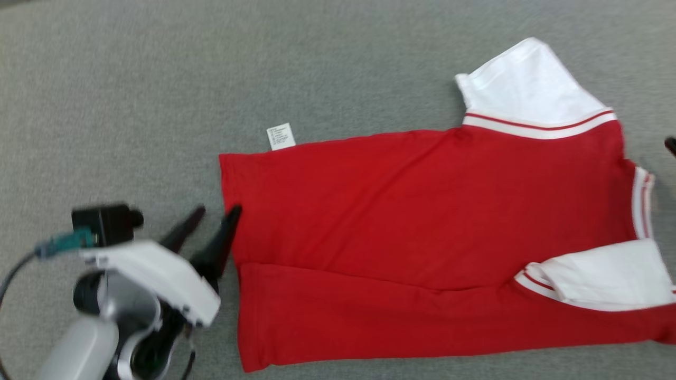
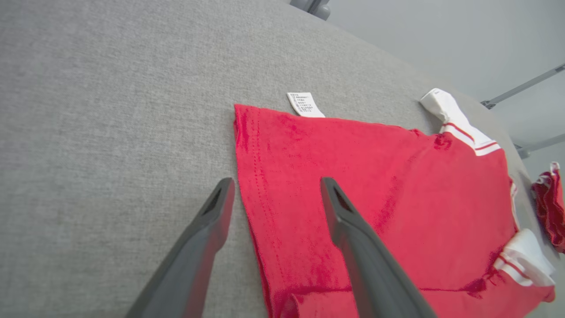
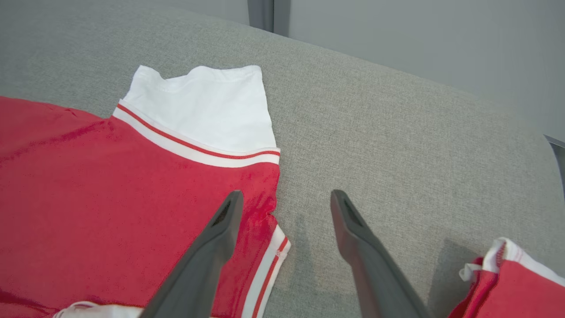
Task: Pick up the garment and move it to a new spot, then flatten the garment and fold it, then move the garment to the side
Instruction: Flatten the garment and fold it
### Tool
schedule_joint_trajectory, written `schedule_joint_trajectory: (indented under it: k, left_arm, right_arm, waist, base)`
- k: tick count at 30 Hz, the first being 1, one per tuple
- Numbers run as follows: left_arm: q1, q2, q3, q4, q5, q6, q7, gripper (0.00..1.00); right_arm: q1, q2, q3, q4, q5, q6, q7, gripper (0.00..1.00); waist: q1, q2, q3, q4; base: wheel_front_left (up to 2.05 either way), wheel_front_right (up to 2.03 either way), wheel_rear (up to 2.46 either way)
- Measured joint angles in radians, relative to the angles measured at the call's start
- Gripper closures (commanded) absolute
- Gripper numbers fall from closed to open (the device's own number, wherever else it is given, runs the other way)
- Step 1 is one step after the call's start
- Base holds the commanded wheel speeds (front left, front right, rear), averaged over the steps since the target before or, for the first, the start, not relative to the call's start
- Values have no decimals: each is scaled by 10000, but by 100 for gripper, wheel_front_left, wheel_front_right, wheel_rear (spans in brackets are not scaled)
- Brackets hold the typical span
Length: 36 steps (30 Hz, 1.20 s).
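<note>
Item: garment.

Handling, as judged: light, soft, limp. Sags and bunches if lifted at one point. Knit cloth, unlikely to slip from a firm pinch. Not fragile. Best taken at two points on one edge: hem corners at the left, shoulder or neck edge at the right. Thin layers, so calls for a low pinch close against the surface.

Appearance: red body, two white sleeves with red-and-white striped bands, striped neck trim, white label poking out past the far edge near the hem. Near long side folded over the body, with one sleeve lying on top.

Location: spread mostly flat on the grey surface, hem to the left, neck to the right.

Left gripper: open, empty, straddling the hem edge.

Right gripper: open, empty, one finger over the red shoulder, the other over bare surface.
</note>
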Motion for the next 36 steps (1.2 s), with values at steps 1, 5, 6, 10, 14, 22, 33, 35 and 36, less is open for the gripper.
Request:
schedule_joint_trajectory:
  k: [1,5,6,10,14,22,33,35,36]
  left_arm:
    - [-546,-31,-75,297,155,0,88,0]
    - [-2193,-366,-499,1342,445,-109,441,0]
    - [-2505,-405,-631,1557,560,-169,514,0]
    - [-3403,-648,-1009,2291,746,-453,717,0]
    - [-3920,-884,-1306,2805,777,-667,859,0]
    - [-4572,-1331,-1569,3404,646,-943,1022,0]
    - [-4747,-1515,-1745,3860,451,-1453,949,100]
    - [-4729,-1499,-1661,3848,424,-1469,794,100]
    - [-4729,-1476,-1618,3808,407,-1471,734,100]
  right_arm:
    - [-519,90,217,234,-155,0,155,0]
    - [-2529,545,1198,1229,-729,0,546,0]
    - [-2957,608,1434,1507,-861,0,575,0]
    - [-4200,851,2144,2661,-1231,0,543,0]
    - [-4844,867,2721,3559,-1327,0,543,0]
    - [-5786,828,3407,4692,-1373,2,405,0]
    - [-6204,1237,4128,5340,-656,2,-848,100]
    - [-6208,1220,4105,5375,-468,2,-1304,100]
    - [-6209,1200,4086,5367,-318,2,-1467,100]
  waist:
    - [0,0,169,98]
    - [0,0,796,543]
    - [0,0,939,650]
    - [0,-1,1344,1128]
    - [0,-1,1521,1508]
    - [0,-1,1640,1678]
    - [1,0,1452,1545]
    - [0,-1,1338,1479]
    - [0,-1,1283,1437]
  base:
    - [0,0,0]
    - [0,0,0]
    - [0,0,0]
    - [0,0,0]
    - [0,0,0]
    - [0,0,0]
    - [0,0,0]
    - [0,0,0]
    - [0,0,0]
